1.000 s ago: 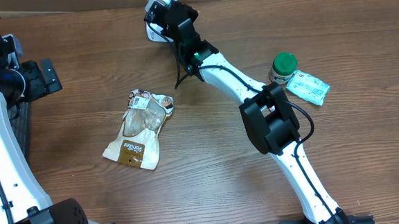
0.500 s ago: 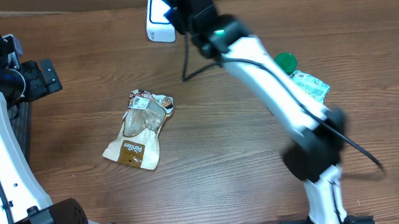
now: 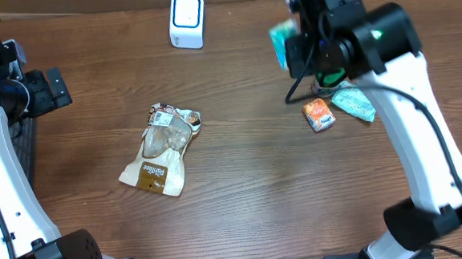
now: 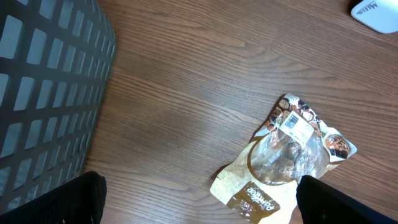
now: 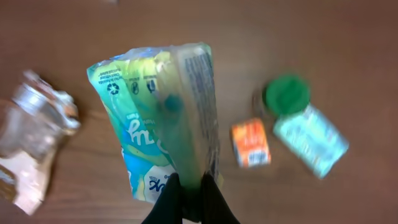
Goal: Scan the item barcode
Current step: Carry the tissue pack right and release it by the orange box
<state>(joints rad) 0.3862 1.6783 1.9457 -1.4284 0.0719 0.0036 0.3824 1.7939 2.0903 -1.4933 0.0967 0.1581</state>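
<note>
Dark wood table [image 3: 250, 184], white scanner [image 3: 186, 20] at its far edge.

Item in hand: teal pouch [image 5: 161, 118], raised over the table's right side, well apart from the scanner.

Handling: we judge it light, soft and crinkly, with slippery film. It is best pinched along an edge, where the right gripper [image 5: 189, 200] has it, jaws closed tight.

Left gripper [image 4: 199, 208]: spread wide, empty.

Print: recycling marks and partial white lettering on the pouch. We cannot read the words.
</note>
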